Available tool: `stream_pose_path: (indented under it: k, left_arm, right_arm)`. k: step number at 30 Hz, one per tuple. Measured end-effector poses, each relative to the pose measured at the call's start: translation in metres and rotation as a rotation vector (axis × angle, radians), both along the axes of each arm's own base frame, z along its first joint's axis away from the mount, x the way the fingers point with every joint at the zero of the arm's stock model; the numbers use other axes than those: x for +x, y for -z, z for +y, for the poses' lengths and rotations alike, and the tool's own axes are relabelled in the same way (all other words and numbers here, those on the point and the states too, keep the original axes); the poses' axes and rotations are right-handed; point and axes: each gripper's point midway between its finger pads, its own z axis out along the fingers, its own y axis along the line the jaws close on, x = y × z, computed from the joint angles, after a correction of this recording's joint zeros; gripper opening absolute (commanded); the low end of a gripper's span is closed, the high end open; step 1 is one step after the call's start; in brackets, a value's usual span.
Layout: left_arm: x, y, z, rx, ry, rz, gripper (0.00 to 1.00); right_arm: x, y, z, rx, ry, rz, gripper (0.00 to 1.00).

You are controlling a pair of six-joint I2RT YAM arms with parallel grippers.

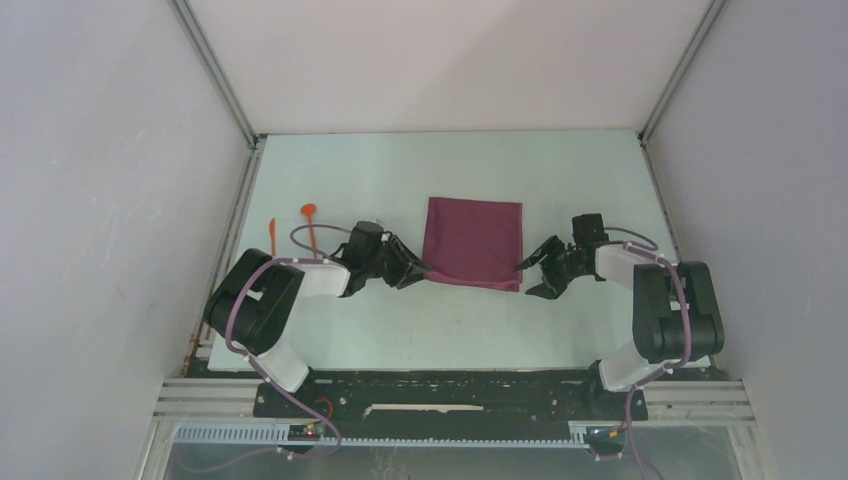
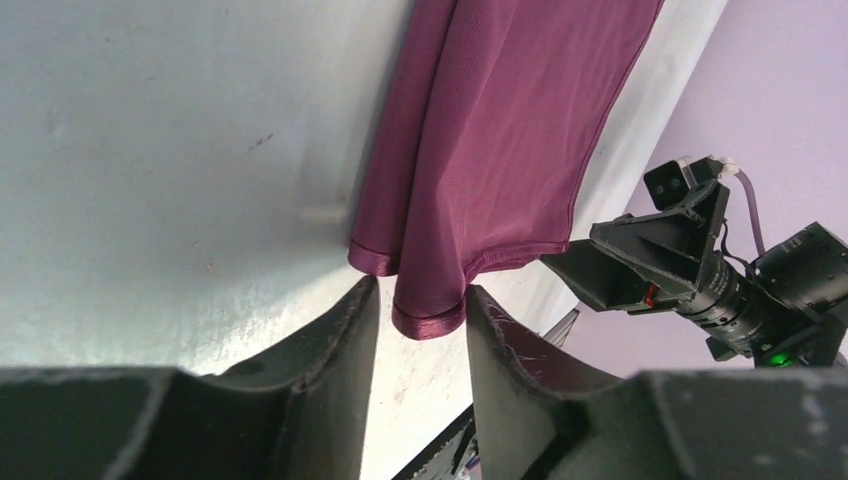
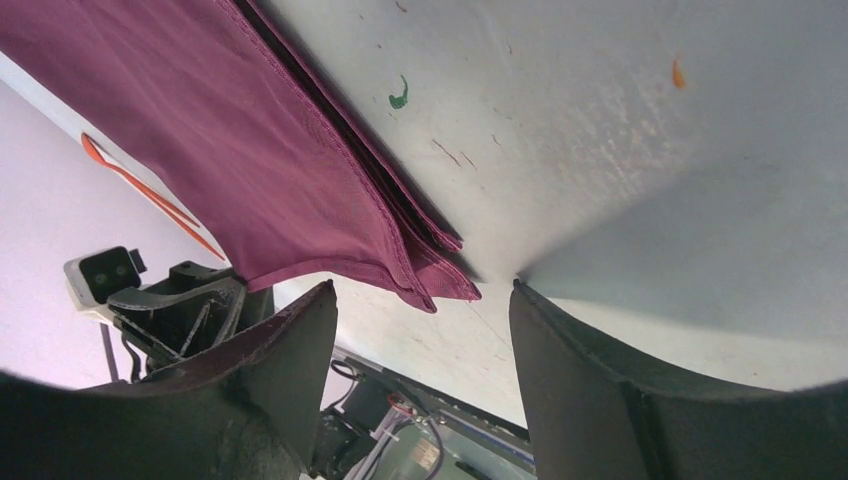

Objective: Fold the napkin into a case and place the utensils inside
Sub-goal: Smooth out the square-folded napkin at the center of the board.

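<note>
napkin (image 1: 472, 243), near corners first: left jaws narrow, straddling the near left corner, one face touching the cloth and a sliver of gap at the other; not clamped, by my reading. right jaws wide, the near right corner just ahead between them, untouched. the cloth lay mid-worktop (image 1: 350, 180), squarish, with stacked edges that suggested at least one fold. narrow case not yet formed. utensils (image 1: 309, 225), two orange pieces, lay near the left wall, well apart from the cloth, none inside. no brand or legible writing; only a green squiggle (image 3: 400, 95).
</note>
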Motion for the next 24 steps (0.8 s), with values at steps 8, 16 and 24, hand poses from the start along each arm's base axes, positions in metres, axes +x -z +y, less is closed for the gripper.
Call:
stream_pose_path:
  k: [8, 16, 24]
  left_arm:
    - [-0.006, 0.004, -0.001, -0.034, -0.004, 0.007, 0.24]
    - [-0.007, 0.004, 0.0, -0.049, -0.006, -0.001, 0.17]
    - [-0.008, 0.009, 0.001, -0.054, -0.004, 0.01, 0.16]
  right_arm:
    - [-0.006, 0.002, 0.008, -0.027, 0.025, 0.019, 0.68]
    - [-0.01, 0.004, 0.008, -0.044, 0.049, 0.032, 0.61]
    - [-0.014, 0.004, 0.0, -0.081, 0.05, 0.014, 0.49]
